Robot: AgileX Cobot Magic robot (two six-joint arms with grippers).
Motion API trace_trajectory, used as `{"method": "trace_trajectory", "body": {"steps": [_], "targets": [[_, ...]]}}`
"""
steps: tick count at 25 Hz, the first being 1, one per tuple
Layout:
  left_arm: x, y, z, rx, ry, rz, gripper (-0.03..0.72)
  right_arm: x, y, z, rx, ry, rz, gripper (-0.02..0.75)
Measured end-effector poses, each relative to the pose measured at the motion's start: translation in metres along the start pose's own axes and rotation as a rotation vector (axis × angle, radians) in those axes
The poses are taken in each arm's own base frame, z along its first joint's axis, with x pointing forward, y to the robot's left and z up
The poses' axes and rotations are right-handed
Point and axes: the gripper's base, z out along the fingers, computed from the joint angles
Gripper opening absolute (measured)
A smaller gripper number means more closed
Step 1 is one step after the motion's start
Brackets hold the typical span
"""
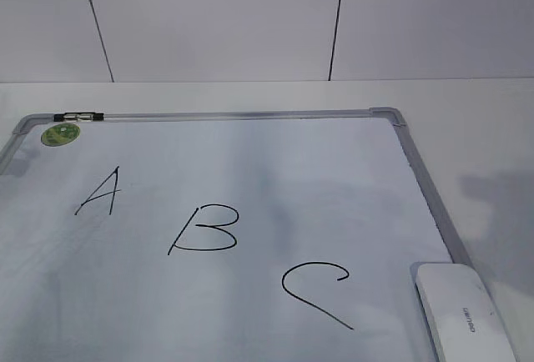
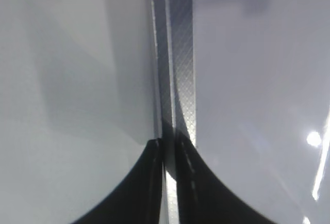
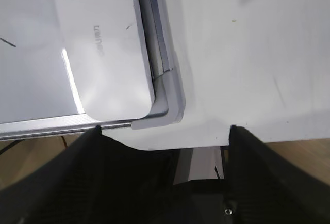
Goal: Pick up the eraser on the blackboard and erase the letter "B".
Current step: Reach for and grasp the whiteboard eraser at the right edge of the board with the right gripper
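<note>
The blackboard (image 1: 292,170) lies flat on the table with black letters on it. The letter "B" (image 1: 207,230) is in the middle, whole and unsmudged. The eraser (image 1: 463,312) lies at the board's near right corner; it also shows in the right wrist view (image 3: 98,53), upper left. My right gripper (image 3: 165,128) is open and empty, well above the board's grey corner piece (image 3: 170,105), apart from the eraser. My left gripper (image 2: 169,144) is shut and empty over the board's grey frame strip (image 2: 180,53). Neither gripper shows in the exterior view.
A black "A" (image 1: 102,193) is left of the "B" and a black "C" (image 1: 313,291) is to its lower right. A round green sticker (image 1: 60,134) and a small black-and-silver piece (image 1: 79,117) sit at the far left corner. White table (image 1: 476,145) lies to the right.
</note>
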Motion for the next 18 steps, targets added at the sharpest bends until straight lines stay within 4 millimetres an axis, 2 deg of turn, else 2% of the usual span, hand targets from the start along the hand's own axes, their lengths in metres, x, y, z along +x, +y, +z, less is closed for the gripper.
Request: {"method": "trace_trajectory", "body": {"steps": [8,12,18], "targets": [[0.000,0.000,0.000,0.001,0.002,0.000,0.043,-0.007,0.001,0.004,-0.012,-0.048,0.004,0.566],[0.000,0.000,0.000,0.001,0.002,0.000,0.043,-0.015,0.004,0.017,-0.004,0.005,-0.017,0.566],[0.000,0.000,0.000,0.001,0.002,0.000,0.043,-0.020,0.025,0.035,0.002,0.039,-0.097,0.566]]}}
